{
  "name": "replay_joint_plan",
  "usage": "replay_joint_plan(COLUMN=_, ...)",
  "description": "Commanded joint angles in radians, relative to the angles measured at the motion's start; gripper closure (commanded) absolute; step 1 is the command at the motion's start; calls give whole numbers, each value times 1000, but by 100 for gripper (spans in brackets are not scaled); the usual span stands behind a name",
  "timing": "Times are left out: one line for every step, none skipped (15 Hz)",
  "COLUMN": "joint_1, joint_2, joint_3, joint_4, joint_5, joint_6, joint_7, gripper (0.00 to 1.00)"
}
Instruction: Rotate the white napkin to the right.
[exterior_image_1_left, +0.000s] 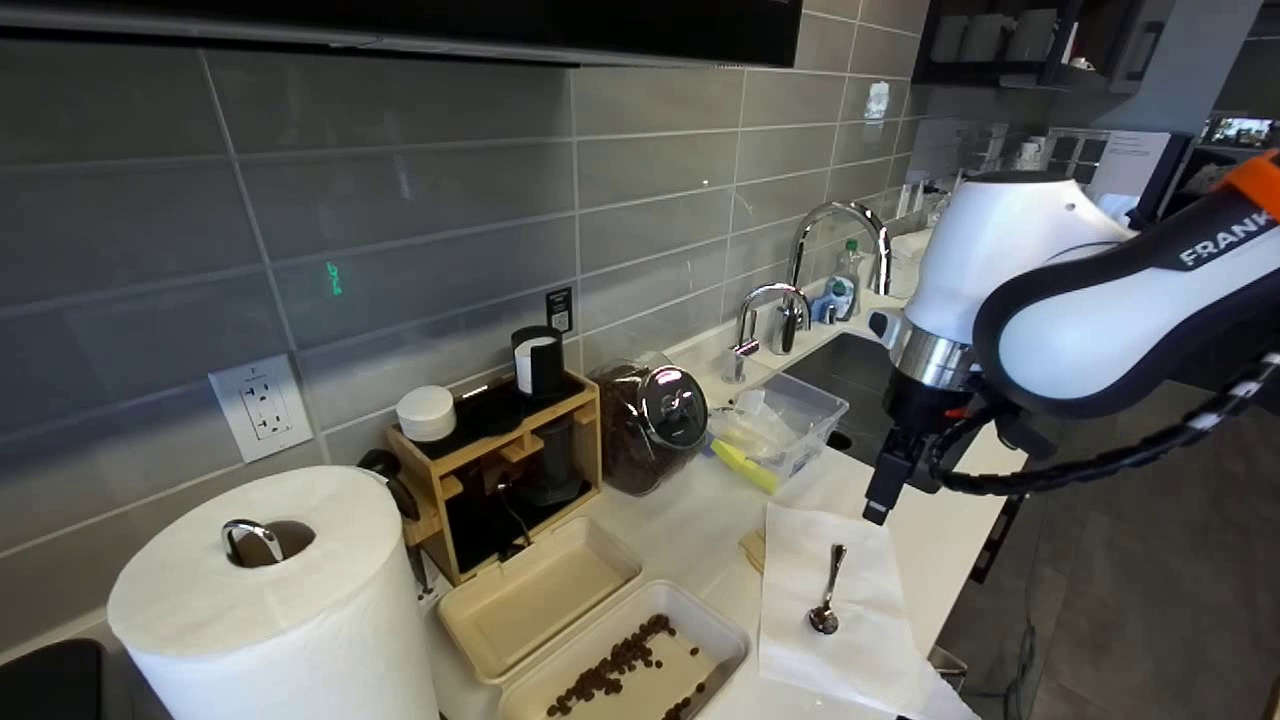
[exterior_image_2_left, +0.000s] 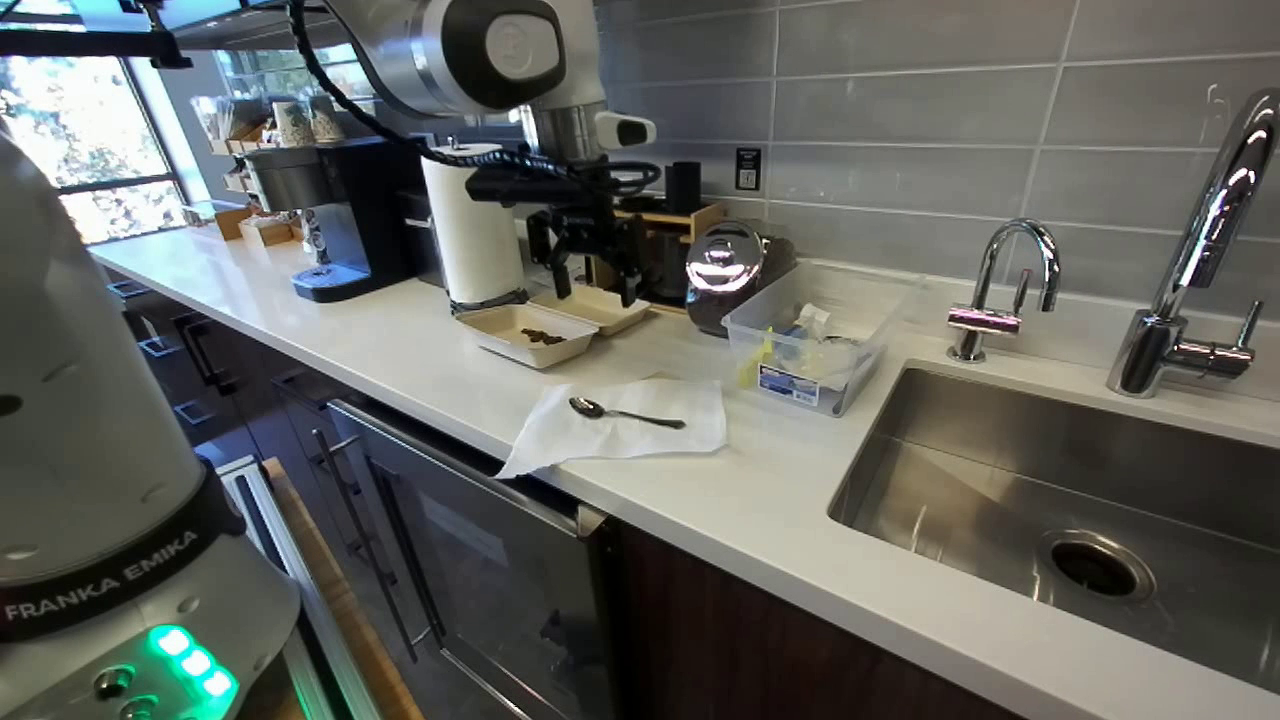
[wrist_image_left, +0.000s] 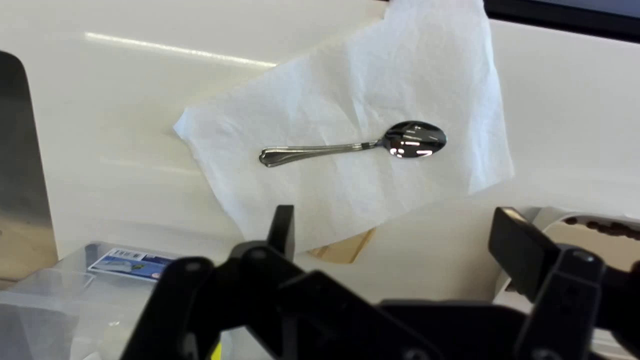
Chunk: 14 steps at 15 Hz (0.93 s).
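One spoon (wrist_image_left: 350, 148) lies on the white napkin (wrist_image_left: 345, 117), upper centre in the wrist view. We see the jaws spread at bottom.

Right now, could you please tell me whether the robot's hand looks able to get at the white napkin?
Probably yes: the hand hangs open above the counter, with nothing visible between it and the white napkin. A spoon lies on it but leaves the edges uncovered.

Roll (exterior_image_1_left: 285, 620): close in an exterior view, looking down along the counter (exterior_image_1_left: 690, 535) toward the sink (exterior_image_1_left: 862, 372).
Base (exterior_image_2_left: 130, 600): close in an exterior view facing the wall (exterior_image_2_left: 900, 120).
Napkin (wrist_image_left: 345, 112): close below the wrist view; both exterior views share it.
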Motion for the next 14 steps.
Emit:
replay_joint_plan(joint_1=-5, joint_2=25, joint_3=4, joint_4=6, joint_5=0, joint_6=5, joint_7=0, gripper=0)
replay_joint_plan(joint_1=-5, joint_2=32, joint_3=5, joint_4=9, joint_5=0, joint_6=5, joint_7=0, gripper=0)
replay_joint_plan(joint_1=-5, joint_2=29, joint_3=4, joint_4=11, joint_5=0, joint_6=5, joint_7=0, gripper=0)
replay_joint_plan(joint_1=-4, joint_2=22, joint_3=4, joint_4=11, joint_5=0, joint_6=5, joint_7=0, gripper=0)
replay_joint_plan(joint_1=-4, joint_2=16, joint_3=4, joint_4=12, joint_5=0, joint_6=5, joint_7=0, gripper=0)
replay_joint_plan(joint_1=-4, joint_2=13, joint_3=4, joint_4=12, joint_5=0, joint_6=5, joint_7=0, gripper=0)
replay_joint_plan(joint_1=-4, joint_2=11, joint_3=3, joint_4=11, joint_5=0, joint_6=5, joint_7=0, gripper=0)
replay_joint_plan(joint_1=-4, joint_2=11, joint_3=3, joint_4=11, joint_5=0, joint_6=5, joint_7=0, gripper=0)
replay_joint_plan(joint_1=-4, joint_2=11, joint_3=3, joint_4=11, joint_5=0, joint_6=5, joint_7=0, gripper=0)
replay_joint_plan(joint_1=-7, joint_2=40, joint_3=-5, joint_4=29, joint_5=-4, joint_6=21, joint_7=-37, gripper=0)
replay_joint_plan(joint_1=-3, joint_2=85, joint_3=1, joint_4=50, joint_5=-7, joint_6=48, joint_7=-35, gripper=0)
replay_joint_plan(joint_1=7, joint_2=116, joint_3=3, joint_4=64, joint_5=23, joint_6=64, joint_7=-60, gripper=0)
replay_joint_plan(joint_1=15, joint_2=158, joint_3=3, joint_4=82, joint_5=62, joint_6=93, joint_7=-91, gripper=0)
replay_joint_plan(joint_1=10, joint_2=200, joint_3=7, joint_4=103, joint_5=58, joint_6=123, joint_7=-82, gripper=0)
